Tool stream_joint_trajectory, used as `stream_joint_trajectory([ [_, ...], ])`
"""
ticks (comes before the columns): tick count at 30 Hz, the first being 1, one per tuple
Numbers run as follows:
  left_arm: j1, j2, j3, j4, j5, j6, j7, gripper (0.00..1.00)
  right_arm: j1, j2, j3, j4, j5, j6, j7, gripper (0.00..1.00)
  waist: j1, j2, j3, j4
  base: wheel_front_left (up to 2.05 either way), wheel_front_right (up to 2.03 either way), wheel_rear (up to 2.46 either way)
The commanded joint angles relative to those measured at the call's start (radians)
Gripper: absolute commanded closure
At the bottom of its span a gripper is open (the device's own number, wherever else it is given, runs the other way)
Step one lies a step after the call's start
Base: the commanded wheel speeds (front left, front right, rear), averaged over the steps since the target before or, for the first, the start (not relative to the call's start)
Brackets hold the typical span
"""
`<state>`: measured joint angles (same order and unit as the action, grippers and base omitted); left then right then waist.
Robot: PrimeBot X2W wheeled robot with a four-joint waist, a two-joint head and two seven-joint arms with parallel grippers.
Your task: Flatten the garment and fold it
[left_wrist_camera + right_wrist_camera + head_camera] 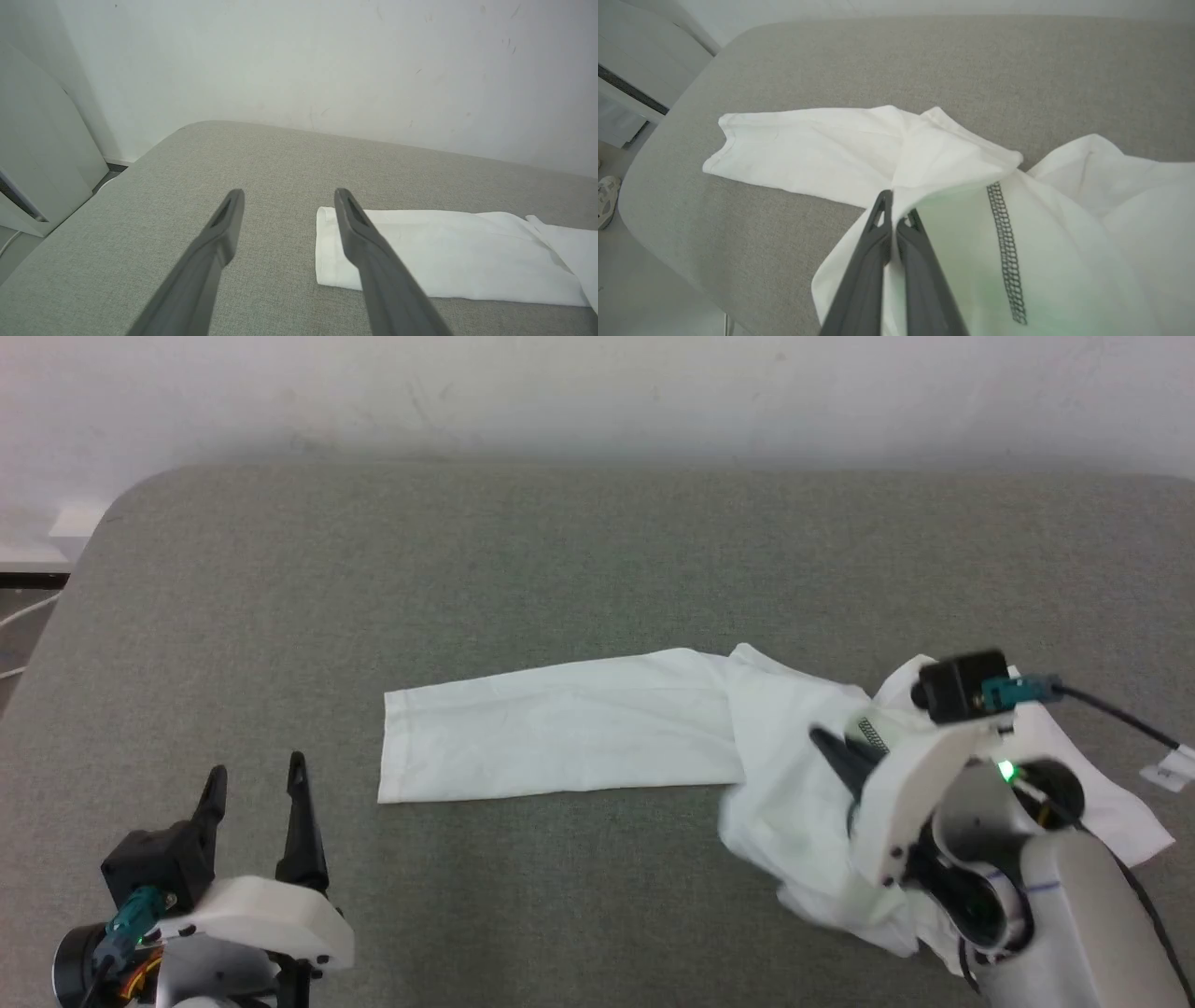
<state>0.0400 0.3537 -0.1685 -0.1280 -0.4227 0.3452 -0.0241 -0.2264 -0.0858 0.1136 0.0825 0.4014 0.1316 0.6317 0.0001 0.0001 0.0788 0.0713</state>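
The flattening step is in hand, and folding has not begun. The garment (560,737) lies on the grey table (280,569) with 1 sleeve stretched flat toward the robot's left, while its body sits bunched at the right under the right arm. The right claw (896,210) is clenched on a raised fold of that bunched cloth, just beside a dark zigzag seam (1006,252). The left claw (257,770) hangs released and empty at the near left, its tips short of the sleeve's cuff. The next move probably calls for drawing the pinched fold outward to spread the body, with the left claw likely needed to pin or take another edge. No logo or writing can be read on the cloth
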Motion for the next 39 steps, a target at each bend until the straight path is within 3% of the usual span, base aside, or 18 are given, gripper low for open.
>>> stream_joint_trajectory([
  [1, -0.016, 0.002, -0.001, 0.003, -0.001, -0.002, -0.006, 0.00, -0.044, 0.014, 0.020, -0.004, -0.009, -0.001, -0.055, 1.00, -0.0001, -0.0001, 0.003, -0.002, 0.00, 0.00, 0.00],
  [4, -0.022, 0.004, -0.004, 0.004, -0.001, -0.002, -0.004, 0.00, -0.075, 0.029, 0.141, 0.013, 0.030, -0.001, -0.123, 1.00, -0.0001, -0.0001, 0.003, -0.001, 0.00, 0.00, 0.00],
  [9, -0.029, 0.006, -0.010, 0.005, -0.001, -0.004, -0.001, 0.00, -0.079, 0.034, 0.430, 0.078, 0.154, -0.001, -0.115, 1.00, -0.0001, -0.0001, 0.010, 0.002, 0.00, 0.00, 0.00],
  [13, -0.033, 0.003, -0.015, 0.006, -0.002, -0.002, -0.002, 0.00, -0.070, 0.030, 0.584, 0.153, 0.225, -0.001, -0.107, 1.00, -0.0001, -0.0001, 0.017, 0.005, 0.00, 0.00, 0.00],
  [14, -0.033, 0.002, -0.015, 0.007, -0.002, -0.001, -0.003, 0.00, -0.070, 0.028, 0.611, 0.172, 0.236, -0.001, -0.109, 0.95, -0.0001, -0.0001, 0.019, 0.005, 0.00, 0.00, 0.00],
  [15, -0.033, 0.000, -0.016, 0.008, -0.003, -0.001, -0.004, 0.00, -0.071, 0.025, 0.628, 0.189, 0.245, -0.001, -0.117, 0.57, -0.0001, -0.0001, 0.022, 0.005, 0.00, 0.00, 0.00],
  [16, -0.034, -0.001, -0.018, 0.009, -0.004, -0.001, -0.004, 0.00, -0.074, 0.023, 0.637, 0.203, 0.251, -0.001, -0.131, 0.00, -0.0001, -0.0001, 0.024, 0.006, 0.00, 0.00, 0.00],
  [21, -0.031, 0.000, -0.018, 0.016, -0.006, 0.002, -0.005, 0.00, -0.091, 0.007, 0.647, 0.195, 0.271, -0.001, -0.227, 0.00, -0.0001, -0.0001, 0.024, 0.002, 0.00, 0.00, 0.00],
  [27, -0.025, 0.000, -0.017, 0.023, -0.007, 0.006, -0.012, 0.00, -0.058, -0.033, 0.567, 0.115, 0.243, -0.001, -0.326, 0.00, -0.0001, -0.0001, 0.005, -0.001, 0.00, 0.00, 0.00],
  [32, -0.015, 0.003, -0.020, 0.026, -0.006, 0.012, -0.009, 0.00, 0.012, -0.033, 0.401, 0.021, 0.156, -0.001, -0.388, 0.00, -0.0001, -0.0001, -0.020, -0.008, 0.00, 0.00, 0.00],
  [39, -0.002, 0.008, -0.038, 0.023, -0.001, 0.015, 0.013, 0.00, 0.107, 0.018, 0.117, -0.079, 0.013, -0.001, -0.459, 0.00, -0.0001, -0.0001, -0.051, -0.013, 0.00, 0.00, 0.00],
])
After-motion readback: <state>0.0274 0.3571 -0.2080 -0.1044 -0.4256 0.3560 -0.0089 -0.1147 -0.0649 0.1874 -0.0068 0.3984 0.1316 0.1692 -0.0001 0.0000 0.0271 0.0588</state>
